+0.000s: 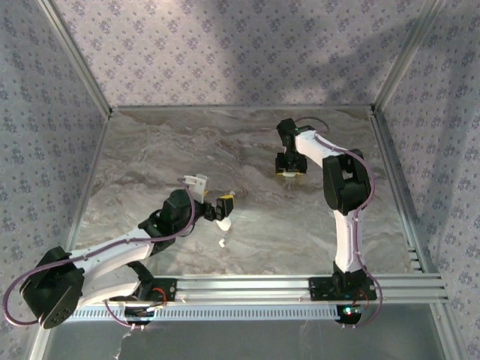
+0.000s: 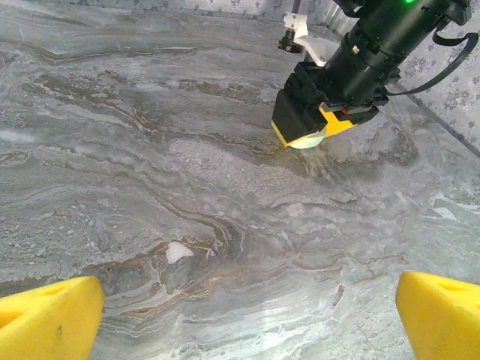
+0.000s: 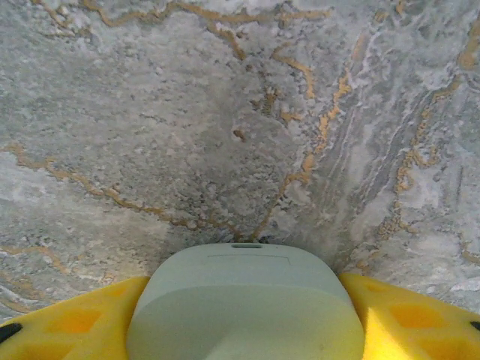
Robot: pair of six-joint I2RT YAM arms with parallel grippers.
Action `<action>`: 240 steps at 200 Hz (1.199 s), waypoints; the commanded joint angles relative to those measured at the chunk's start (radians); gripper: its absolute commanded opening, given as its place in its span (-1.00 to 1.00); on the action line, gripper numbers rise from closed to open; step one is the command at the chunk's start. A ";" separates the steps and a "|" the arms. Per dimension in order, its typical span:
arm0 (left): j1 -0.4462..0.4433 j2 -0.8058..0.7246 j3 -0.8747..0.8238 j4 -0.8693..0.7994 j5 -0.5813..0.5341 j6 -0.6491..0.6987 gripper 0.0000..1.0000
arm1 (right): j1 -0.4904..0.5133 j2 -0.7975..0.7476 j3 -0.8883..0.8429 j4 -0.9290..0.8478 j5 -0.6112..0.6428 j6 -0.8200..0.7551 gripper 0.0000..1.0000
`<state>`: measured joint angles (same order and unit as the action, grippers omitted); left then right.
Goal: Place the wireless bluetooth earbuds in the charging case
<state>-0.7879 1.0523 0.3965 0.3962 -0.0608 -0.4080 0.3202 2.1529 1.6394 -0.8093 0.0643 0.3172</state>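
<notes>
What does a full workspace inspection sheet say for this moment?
Surface: grey marble-patterned table top, flat.
Job's things: pale green oval plastic charging case in the right gripper; tiny whitish plastic earbud loose on the table.
Clutter: nothing seen.
Grippers: left gripper open and empty, earbud just ahead of it; right gripper opening around the case, low over the table.
Cables: purple cables run along both arms.
Surroundings: floral-patterned walls; aluminium frame rails.
</notes>
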 commanded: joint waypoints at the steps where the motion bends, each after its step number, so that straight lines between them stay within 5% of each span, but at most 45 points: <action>1: -0.005 0.006 0.040 0.030 0.009 0.009 0.99 | -0.008 0.038 0.023 -0.042 -0.022 -0.029 0.25; 69: -0.005 0.025 0.045 0.030 0.013 0.006 1.00 | -0.006 -0.048 -0.015 -0.039 -0.023 -0.017 0.62; 131: -0.006 -0.085 0.019 0.016 -0.013 0.021 0.99 | 0.048 -0.343 -0.242 0.054 -0.028 0.034 1.00; 202: -0.005 -0.346 -0.030 -0.057 -0.139 0.091 1.00 | 0.230 -0.735 -0.592 0.160 -0.015 0.108 1.00; 240: 0.019 -0.349 -0.033 -0.074 -0.173 0.077 0.99 | 0.336 -0.849 -0.707 0.224 -0.038 0.160 1.00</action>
<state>-0.7868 0.6933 0.3744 0.3408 -0.1898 -0.3386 0.6018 1.3533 0.9760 -0.6449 0.0357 0.4236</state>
